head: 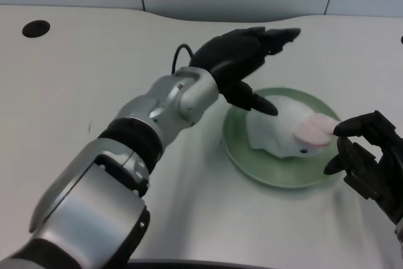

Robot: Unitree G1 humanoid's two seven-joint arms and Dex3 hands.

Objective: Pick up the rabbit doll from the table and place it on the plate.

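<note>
A white rabbit doll (pixel 286 130) with pink ears lies on the green plate (pixel 264 171), right of the table's middle. My left hand (pixel 242 61) hovers just above and behind the doll's left end. Its fingers are spread, the long ones pointing away to the back right and the thumb (pixel 255 102) reaching down to the doll's far-left edge. Nothing is held in it. My right hand (pixel 371 155) waits at the plate's right edge.
A round black hole (pixel 36 28) sits in the table at the far left. The table's curved back edge (pixel 189 20) runs below grey wall panels. My left forearm (pixel 157 118) slants across the table's centre.
</note>
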